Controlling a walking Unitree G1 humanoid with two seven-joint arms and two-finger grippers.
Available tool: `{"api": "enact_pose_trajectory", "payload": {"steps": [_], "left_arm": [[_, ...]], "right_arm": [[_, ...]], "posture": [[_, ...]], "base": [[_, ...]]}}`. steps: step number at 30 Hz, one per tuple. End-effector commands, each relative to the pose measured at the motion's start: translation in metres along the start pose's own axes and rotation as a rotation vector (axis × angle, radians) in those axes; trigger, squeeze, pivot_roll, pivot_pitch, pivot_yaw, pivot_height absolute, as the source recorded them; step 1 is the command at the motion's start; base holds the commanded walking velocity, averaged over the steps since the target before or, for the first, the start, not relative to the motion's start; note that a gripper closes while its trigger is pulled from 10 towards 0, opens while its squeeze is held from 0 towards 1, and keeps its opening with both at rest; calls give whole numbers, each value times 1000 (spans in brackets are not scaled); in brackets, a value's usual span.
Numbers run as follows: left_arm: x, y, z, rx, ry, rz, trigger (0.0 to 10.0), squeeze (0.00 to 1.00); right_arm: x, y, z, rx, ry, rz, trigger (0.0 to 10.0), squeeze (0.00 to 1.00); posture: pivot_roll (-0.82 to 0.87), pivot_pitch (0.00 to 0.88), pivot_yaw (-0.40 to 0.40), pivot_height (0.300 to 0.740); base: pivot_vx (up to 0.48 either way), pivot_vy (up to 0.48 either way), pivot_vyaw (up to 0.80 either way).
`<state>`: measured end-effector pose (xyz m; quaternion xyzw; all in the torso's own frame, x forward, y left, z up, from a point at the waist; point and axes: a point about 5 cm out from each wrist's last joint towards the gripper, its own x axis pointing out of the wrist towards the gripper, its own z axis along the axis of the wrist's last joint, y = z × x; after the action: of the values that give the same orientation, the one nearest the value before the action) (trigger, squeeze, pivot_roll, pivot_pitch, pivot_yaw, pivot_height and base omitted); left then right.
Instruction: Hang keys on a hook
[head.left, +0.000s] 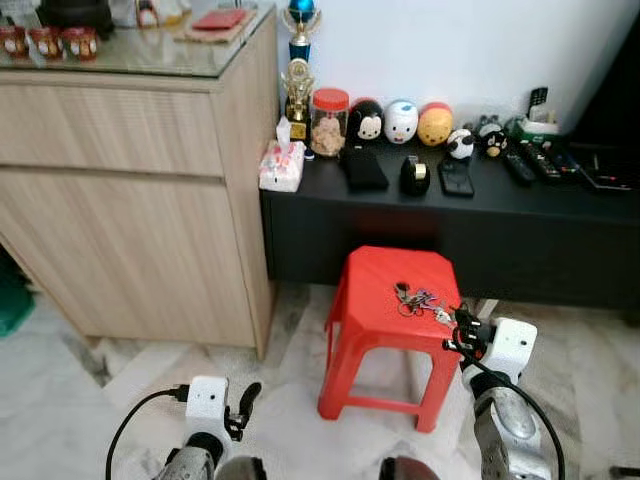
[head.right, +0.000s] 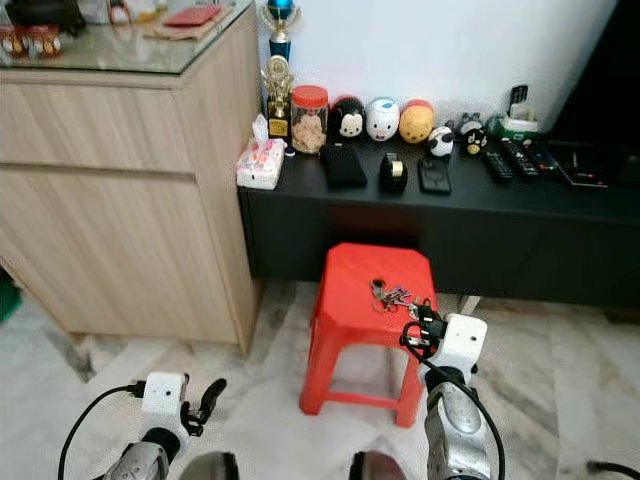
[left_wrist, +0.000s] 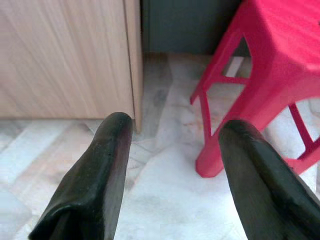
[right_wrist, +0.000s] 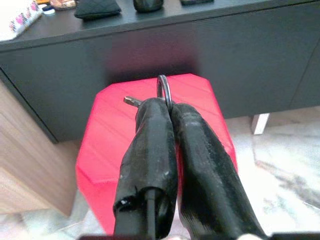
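A bunch of keys (head.left: 415, 299) lies on top of a red plastic stool (head.left: 385, 300), near its right edge. My right gripper (head.left: 462, 326) reaches in from the stool's right side. In the right wrist view its fingers (right_wrist: 155, 135) are pressed together with the metal key ring (right_wrist: 164, 91) pinched at their tips. My left gripper (head.left: 245, 400) hangs low over the floor to the left of the stool. It is open, its two fingers (left_wrist: 107, 150) apart with nothing between them.
A wooden cabinet (head.left: 130, 200) stands on the left. Behind the stool, a low black console (head.left: 480, 215) carries a tissue pack (head.left: 282, 165), a jar (head.left: 329, 122), a trophy (head.left: 298, 70), several round figurines and remotes (head.left: 530, 160). The floor is pale marble (head.left: 60, 400).
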<state>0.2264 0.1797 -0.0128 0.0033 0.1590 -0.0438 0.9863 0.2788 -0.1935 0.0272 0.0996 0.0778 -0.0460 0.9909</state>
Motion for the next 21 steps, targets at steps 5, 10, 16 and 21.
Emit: {"api": "enact_pose_trajectory", "payload": {"steps": [5,10,16,21], "left_arm": [[1,-3,1,-6,-8,-16,10000,0],[1,-4,0,-6,-9,-22,10000,0],[1,-6,0,-12,-9,-24,10000,0],[1,-6,0,-18,-11,-22,10000,0]], "right_arm": [[4,1,11,5,-41,-1,10000,0],[4,-1,10,5,-36,-9,10000,0],[5,-5,8,-3,-16,-57,10000,0],[5,-5,9,-11,-11,-63,10000,0]], "posture": [[-2,0,-58,740],[-2,0,-58,740],[-4,0,-63,740],[-5,0,-66,740]], "base": [[-259,0,0],[-480,0,0],[-480,0,0],[-480,0,0]]}}
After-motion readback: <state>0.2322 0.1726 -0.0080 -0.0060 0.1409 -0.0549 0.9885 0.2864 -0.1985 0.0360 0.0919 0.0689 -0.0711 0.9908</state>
